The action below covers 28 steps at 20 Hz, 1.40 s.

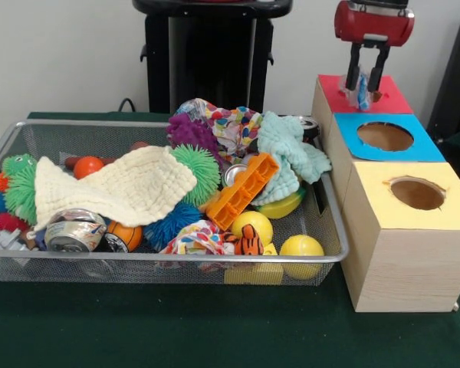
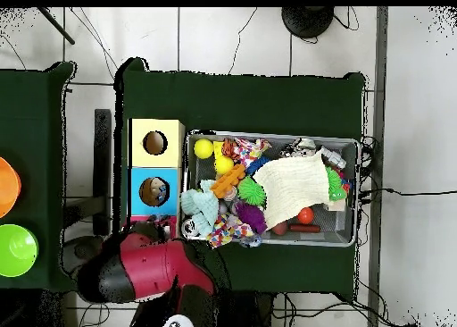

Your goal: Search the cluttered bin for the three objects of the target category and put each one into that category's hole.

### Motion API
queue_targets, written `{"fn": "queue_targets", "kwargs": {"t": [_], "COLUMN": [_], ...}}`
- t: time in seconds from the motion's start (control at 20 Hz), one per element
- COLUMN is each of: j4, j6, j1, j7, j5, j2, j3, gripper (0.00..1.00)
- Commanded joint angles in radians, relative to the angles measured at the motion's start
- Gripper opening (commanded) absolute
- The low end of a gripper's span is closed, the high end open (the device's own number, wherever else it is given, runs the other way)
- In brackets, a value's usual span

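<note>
Blue-white item (image 1: 363, 91), perhaps crumpled plastic, in gripper (image 1: 366, 84), over red-topped hole (image 1: 376, 97)

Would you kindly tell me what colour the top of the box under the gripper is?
Red top, best seen in the front view, beneath the gripper.

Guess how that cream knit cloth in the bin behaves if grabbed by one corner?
Probably floppy: the cream knit cloth sags over the toys beneath it. Likely light, so it should lift easily. It overlaps the green spiky ball, so pulling may drag or nudge neighbours.
</note>
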Motion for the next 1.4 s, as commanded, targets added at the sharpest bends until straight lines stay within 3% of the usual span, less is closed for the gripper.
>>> {"fn": "queue_targets", "kwargs": {"t": [0.05,0.5,1.0,1.4], "j4": [-0.072,-0.146,-0.227,-0.233], "j6": [0.065,0.168,0.102,0.12], "j1": [0.061,0.102,0.067,0.03], "j7": [0.243,0.206,0.168,0.14], "j5": [0.081,0.13,0.148,0.139], "j2": [0.085,0.076,0.178,0.165], "j3": [-0.006,-0.05,-0.036,-0.022], "gripper": [0.0,0.0,0.0,0.0]}}
